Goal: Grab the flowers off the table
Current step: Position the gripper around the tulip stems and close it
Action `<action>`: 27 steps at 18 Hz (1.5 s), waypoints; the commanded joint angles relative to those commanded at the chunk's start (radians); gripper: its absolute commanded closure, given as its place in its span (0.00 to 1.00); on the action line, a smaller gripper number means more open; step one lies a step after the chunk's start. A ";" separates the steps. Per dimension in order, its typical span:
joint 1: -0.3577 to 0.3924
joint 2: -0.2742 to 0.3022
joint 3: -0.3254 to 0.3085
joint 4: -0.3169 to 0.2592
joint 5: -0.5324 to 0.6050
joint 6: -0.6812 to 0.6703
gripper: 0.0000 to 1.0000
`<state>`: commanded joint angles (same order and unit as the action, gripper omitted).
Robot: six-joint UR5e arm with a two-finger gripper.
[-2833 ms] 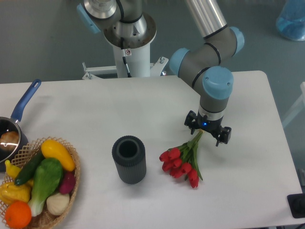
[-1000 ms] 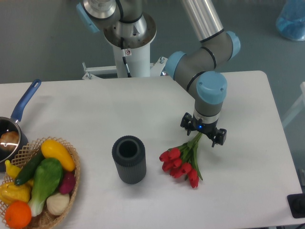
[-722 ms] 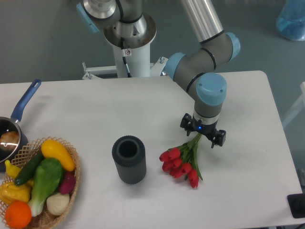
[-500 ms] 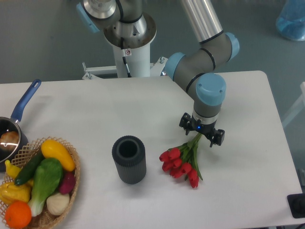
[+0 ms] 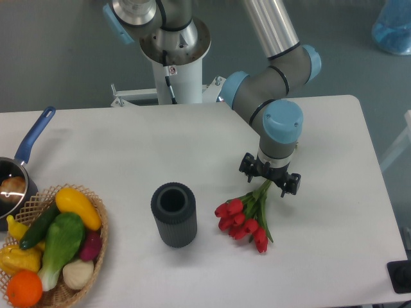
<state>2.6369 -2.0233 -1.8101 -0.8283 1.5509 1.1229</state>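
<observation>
**Gripper over the stem end, flowers flat on the table**

The flowers (image 5: pixel 247 217) lie on the table (image 5: pixel 334 212), red heads toward the near edge, green stems running up under the gripper (image 5: pixel 269 178). The gripper points straight down above the stem end, fingers spread either side (contact with the stems is hidden; nothing is lifted). Likely reason for that spot: stems are thin and firm, the heads crush.

Room: bare tabletop to the right and toward the near edge. The dark ribbed cylinder (image 5: pixel 173 214) stands near on the left, apart from the blooms. Wicker basket (image 5: pixel 90 263) and blue-handled pan (image 5: pixel 19 173) sit well apart.
</observation>
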 joint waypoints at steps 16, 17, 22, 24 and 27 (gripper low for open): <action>0.034 0.005 -0.025 -0.006 0.003 0.126 0.00; 0.035 0.006 -0.025 -0.006 0.001 0.133 0.00; 0.031 0.006 -0.028 -0.008 0.001 0.133 0.14; 0.029 0.005 -0.028 -0.008 0.001 0.133 0.19; 0.029 0.005 -0.029 -0.008 0.003 0.132 0.25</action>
<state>2.6661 -2.0187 -1.8392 -0.8360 1.5539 1.2548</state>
